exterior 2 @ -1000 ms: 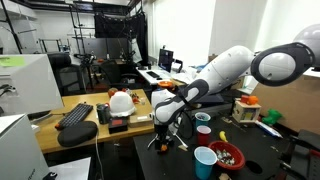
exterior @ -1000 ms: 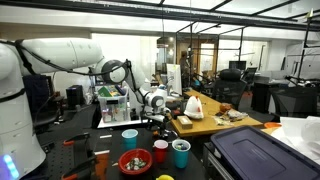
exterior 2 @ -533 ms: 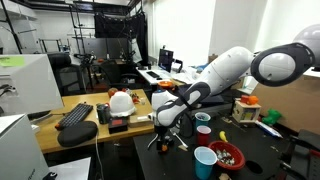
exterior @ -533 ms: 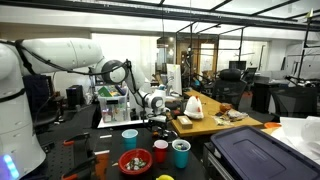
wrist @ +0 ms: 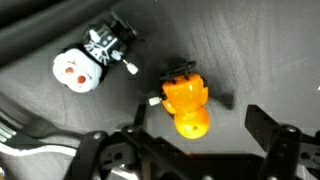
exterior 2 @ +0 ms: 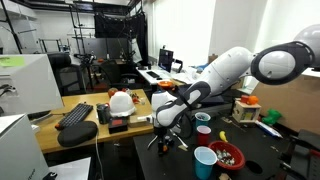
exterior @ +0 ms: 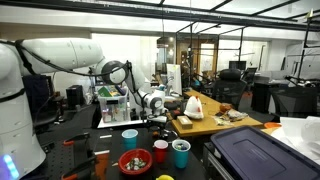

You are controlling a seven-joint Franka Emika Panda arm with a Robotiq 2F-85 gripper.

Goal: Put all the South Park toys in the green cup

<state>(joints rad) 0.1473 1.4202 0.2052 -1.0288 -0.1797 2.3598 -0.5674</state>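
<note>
Low over the dark table (wrist: 260,50), hangs with end effector (wrist: 200,140) spread wide near an orange toy (wrist: 185,102), dark fingers (wrist: 272,140) blurred and hard to trace. Shows green cup (exterior: 181,153) upright near the table's front edge, beside red cup (exterior: 160,152).

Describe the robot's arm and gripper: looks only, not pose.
The arm is built of fat, rounded white links with dark bands at the joints. In an exterior view a blue light glows low on its base. The gripper is black, with two angular, linked fingers seen in the wrist view. Any markings are too small to read.
</note>
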